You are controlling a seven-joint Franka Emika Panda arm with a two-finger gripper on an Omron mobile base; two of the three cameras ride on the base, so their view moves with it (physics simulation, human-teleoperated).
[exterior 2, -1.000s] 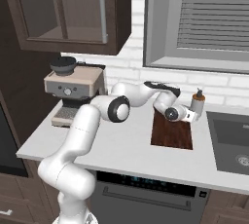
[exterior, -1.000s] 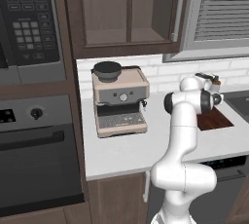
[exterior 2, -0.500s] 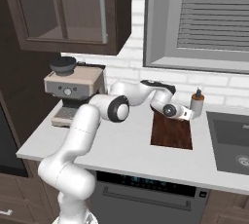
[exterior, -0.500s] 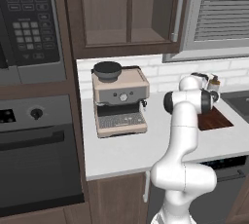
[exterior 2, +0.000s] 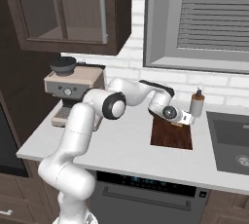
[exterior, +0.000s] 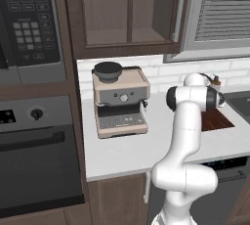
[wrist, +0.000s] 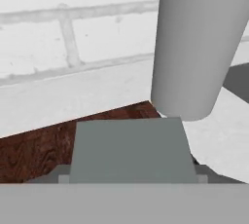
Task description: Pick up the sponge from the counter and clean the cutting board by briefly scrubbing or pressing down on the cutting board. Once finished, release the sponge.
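Note:
My gripper (exterior 2: 186, 119) hangs low over the far right corner of the cutting board (exterior 2: 171, 136), a dark reddish-brown wooden rectangle on the light counter (exterior 2: 116, 146). In the hand view the gripper (wrist: 129, 177) is shut on the sponge (wrist: 128, 149), whose dark grey-green face is turned toward the camera and hides its yellow body. The board's wood grain (wrist: 34, 151) shows just below and behind the sponge. In the left base view my own forearm covers the hand, and a strip of the cutting board (exterior: 216, 120) shows to its right.
A grey bottle (exterior 2: 196, 104) stands close behind the board's right corner, large in the hand view (wrist: 194, 47). The sink (exterior 2: 229, 141) lies right of the board. A beige coffee machine (exterior 2: 73, 87) stands at the counter's left. White brick wall (wrist: 73, 47) runs behind.
The hand has shifted slightly along the board's far edge and settled a little lower and to the right, with the sponge still held. The base has not moved.

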